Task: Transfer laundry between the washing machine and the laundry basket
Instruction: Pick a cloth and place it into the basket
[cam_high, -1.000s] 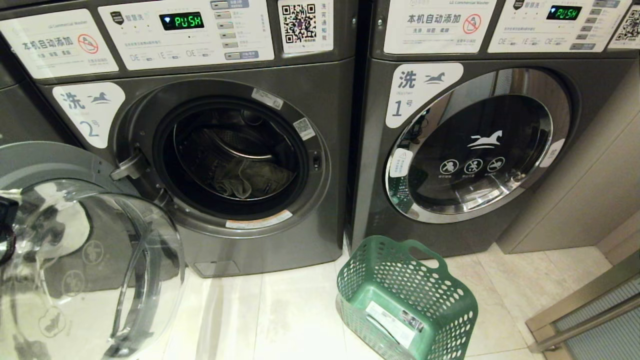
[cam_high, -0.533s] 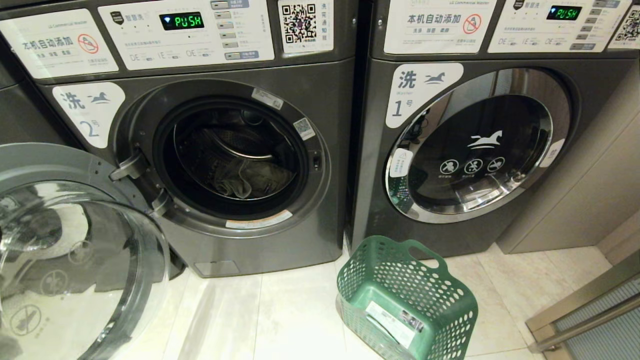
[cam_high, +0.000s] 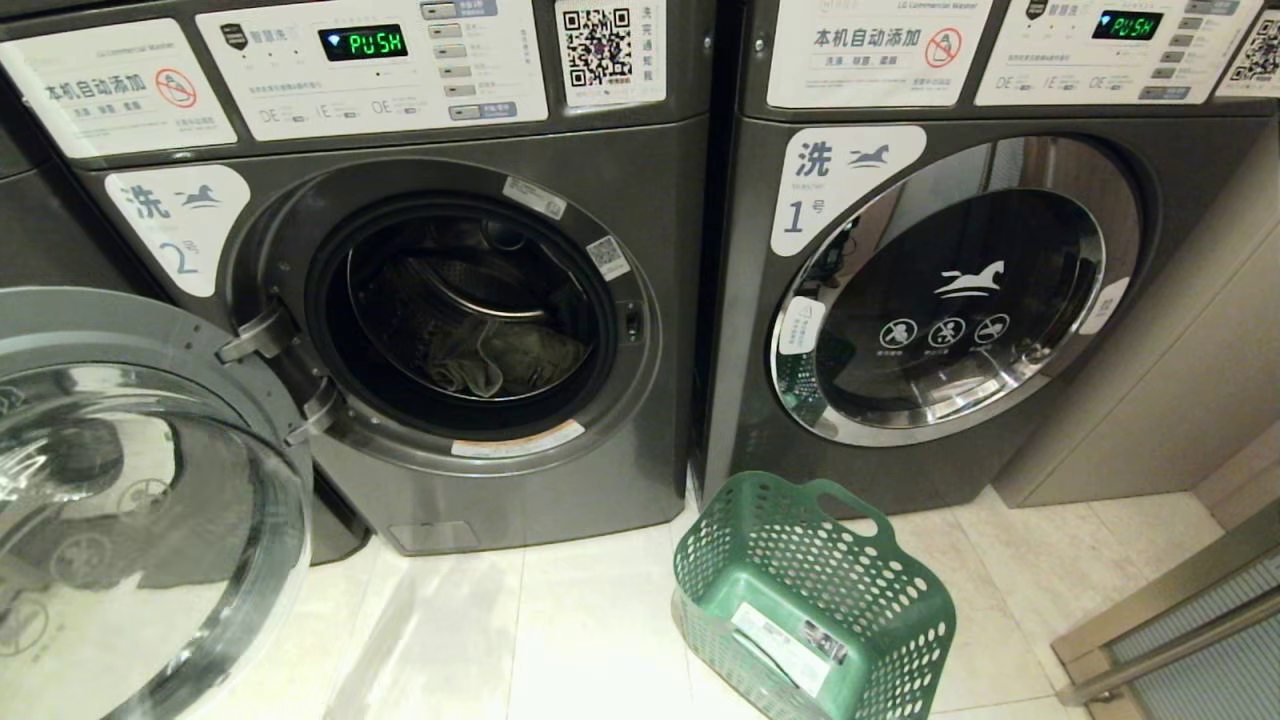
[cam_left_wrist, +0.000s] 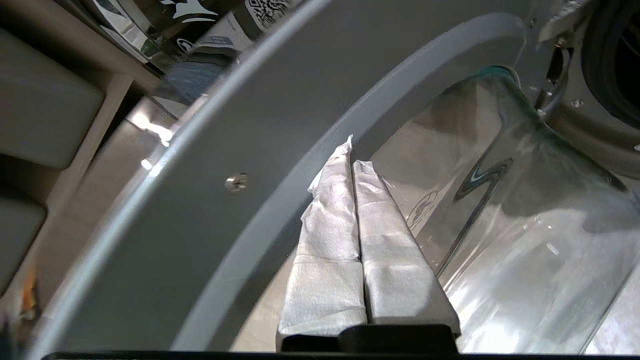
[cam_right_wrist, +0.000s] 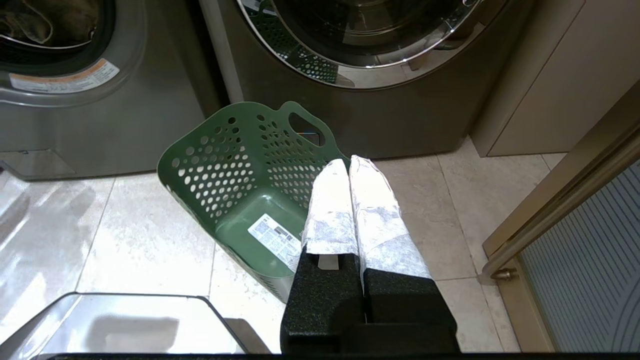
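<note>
I see the washing machine (cam_high: 420, 300) marked 2, dark grey, its round glass door (cam_high: 140, 500) swung wide open. The laundry (cam_high: 500, 360), olive-grey, lies crumpled low in its drum. The green perforated laundry basket (cam_high: 810, 600) stands empty on the floor, right of it.

Dark grey is seen on the washing machine (cam_high: 520, 480), olive-grey on the laundry (cam_high: 505, 358), green with round holes on the laundry basket (cam_high: 800, 570), pale beige on the floor (cam_high: 560, 640).

Dark olive-grey cloth garment (cam_high: 505, 360) lies inside the dark grey front-loader marked 2 (cam_high: 600, 180). Green perforated plastic basket (cam_high: 810, 600) stands on the floor right of it.
</note>
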